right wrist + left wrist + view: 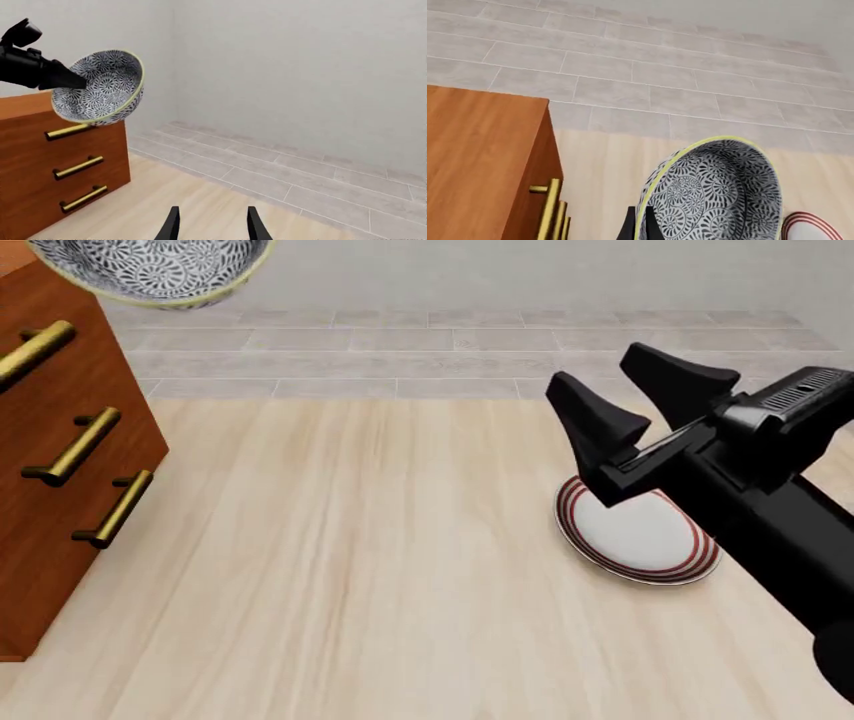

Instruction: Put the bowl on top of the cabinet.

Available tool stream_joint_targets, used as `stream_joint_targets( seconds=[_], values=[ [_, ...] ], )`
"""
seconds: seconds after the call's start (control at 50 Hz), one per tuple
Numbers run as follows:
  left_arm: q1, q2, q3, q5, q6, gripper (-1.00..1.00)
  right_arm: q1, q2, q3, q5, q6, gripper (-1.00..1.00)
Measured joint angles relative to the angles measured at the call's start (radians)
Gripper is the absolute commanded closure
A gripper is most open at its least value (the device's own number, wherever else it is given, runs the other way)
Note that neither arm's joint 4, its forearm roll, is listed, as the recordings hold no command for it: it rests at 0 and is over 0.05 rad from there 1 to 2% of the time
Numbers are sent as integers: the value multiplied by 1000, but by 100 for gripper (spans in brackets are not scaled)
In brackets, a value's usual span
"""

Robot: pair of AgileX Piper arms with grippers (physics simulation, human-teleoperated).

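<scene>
The bowl (100,87), blue-black and white with a pale yellow rim, hangs tilted in the air out in front of the cabinet. My left gripper (63,80) is shut on its rim; in the left wrist view the dark fingers (630,226) pinch the rim of the bowl (720,195). The front view shows the inside of the bowl (147,270) at the top left. The reddish-brown cabinet (54,440) with brass handles stands at the left; its flat top (474,150) lies beside and below the bowl. My right gripper (641,390) is open and empty over the floor, far from the bowl.
A flat white plate with red rings (641,535) lies on the pale wood surface under the right arm. A grey tiled strip (454,350) and a pale wall lie behind. The cabinet's handles (77,167) stick out on its front.
</scene>
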Motion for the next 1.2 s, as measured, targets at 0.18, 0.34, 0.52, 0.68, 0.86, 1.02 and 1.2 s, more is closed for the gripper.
stream_joint_targets(
  seconds=[0.18,0.34,0.52,0.68,0.86,1.02,1.2],
  values=[
    [72,25,-47,64,-39,100,-1,0,5,-2,-1,-100],
    [130,36,-73,95,-74,100,0,4,8,-5,-6,-100],
    [189,36,-76,104,-116,100,4,6,12,-8,-13,-100],
    [242,28,-66,101,-136,100,7,8,15,-10,-20,-100],
    [340,2,-42,87,-127,100,10,10,18,-12,-27,-100],
    [426,-20,-27,74,-119,100,13,17,16,-15,-34,-100],
    [510,-38,-12,62,-117,100,13,21,15,-16,-38,-100]
  ],
)
